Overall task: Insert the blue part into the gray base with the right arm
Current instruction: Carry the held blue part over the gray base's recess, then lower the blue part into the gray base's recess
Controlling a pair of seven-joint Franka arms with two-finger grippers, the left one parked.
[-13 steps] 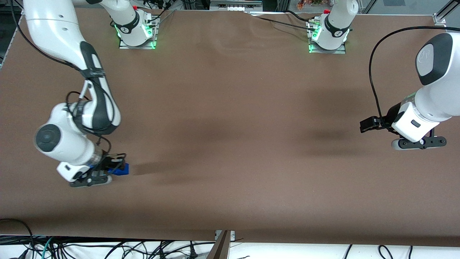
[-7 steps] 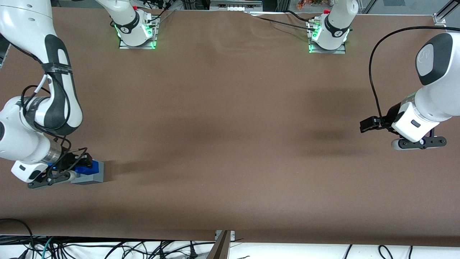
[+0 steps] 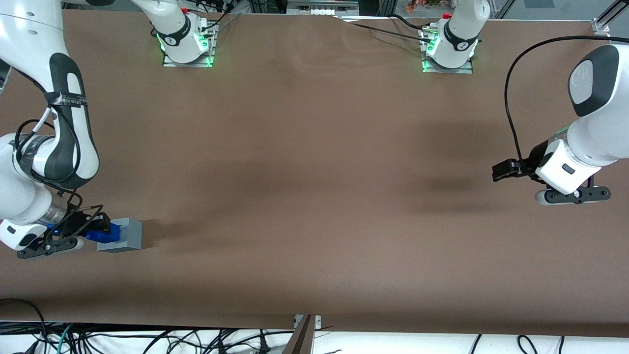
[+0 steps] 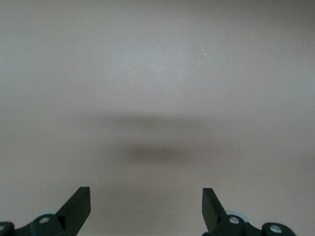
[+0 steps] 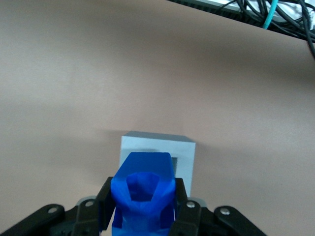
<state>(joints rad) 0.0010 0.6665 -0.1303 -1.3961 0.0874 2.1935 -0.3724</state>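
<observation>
Moved: right arm point(image 3: 64, 123) and its gripper point(image 3: 91, 230) have shifted farther toward the working arm's table end.
Gripper: fingers clamped on one blue part point(image 3: 104, 234).
Blue part: apparently above one gray base point(image 3: 125, 236), not seated.
Table point(image 3: 314, 196): brown.

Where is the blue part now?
The blue part is clamped in the right arm's hand, above the gray base, at the working arm's table end.
</observation>
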